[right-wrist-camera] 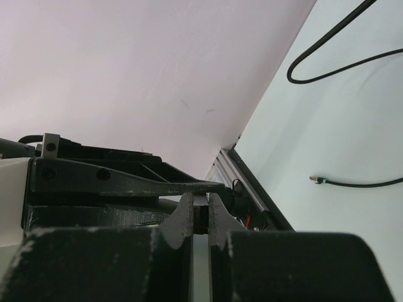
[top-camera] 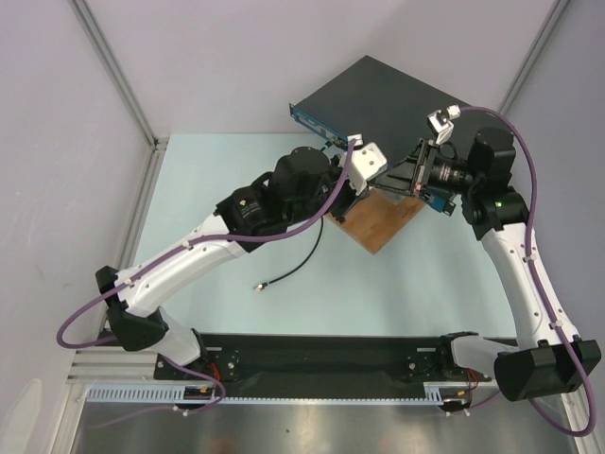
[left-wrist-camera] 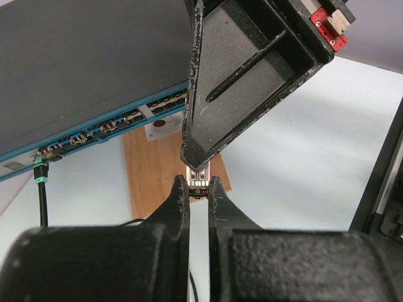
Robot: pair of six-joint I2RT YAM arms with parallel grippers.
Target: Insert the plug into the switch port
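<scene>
The switch (top-camera: pixel 378 95) lies at the back of the table, its black top up and its blue port row (left-wrist-camera: pixel 94 129) facing the arms. Both grippers meet in front of it, above the wooden board (top-camera: pixel 383 222). The small clear plug (left-wrist-camera: pixel 199 178) sits between the tips of my left gripper (left-wrist-camera: pixel 199 189), which is shut on its lower end. My right gripper (right-wrist-camera: pixel 200 204) comes down from above as a broad black finger (left-wrist-camera: pixel 245 75) and is shut on the same plug. The plug is short of the ports. A thin black cable (left-wrist-camera: pixel 192 280) lies on the table below my left fingers.
A teal connector (left-wrist-camera: pixel 39 174) with a black cable is plugged in at the left end of the port row. A loose black cable (top-camera: pixel 298 265) lies on the pale table, its free end (top-camera: pixel 260 285) near the left arm. Grey walls close in on both sides.
</scene>
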